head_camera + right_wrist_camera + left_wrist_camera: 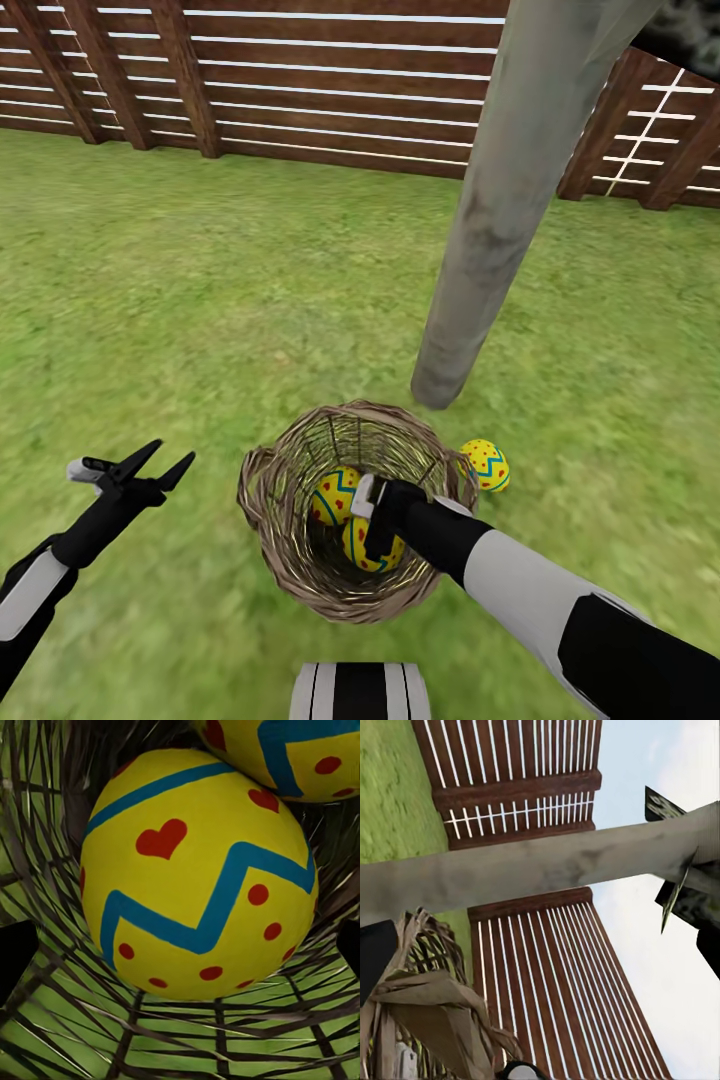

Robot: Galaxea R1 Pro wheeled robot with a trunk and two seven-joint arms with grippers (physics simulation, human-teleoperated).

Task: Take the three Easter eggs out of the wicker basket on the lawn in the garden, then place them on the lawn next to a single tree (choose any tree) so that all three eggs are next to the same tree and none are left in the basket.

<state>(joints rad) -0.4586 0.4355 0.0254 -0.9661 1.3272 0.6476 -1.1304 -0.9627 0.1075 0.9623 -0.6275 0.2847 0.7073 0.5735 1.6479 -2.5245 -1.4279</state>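
Reaching into the round brown twig basket (300, 560), the open right gripper (372, 525) nears two yellow zigzag eggs (199, 870) inside, while one egg (486, 464) already lies by the grey tree trunk (500, 220).

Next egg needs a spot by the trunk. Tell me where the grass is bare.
Bare lawn stretches from the tree trunk's left to the fence, and right of the trunk too. Crowded: just right of the wicker basket, where one egg lies.
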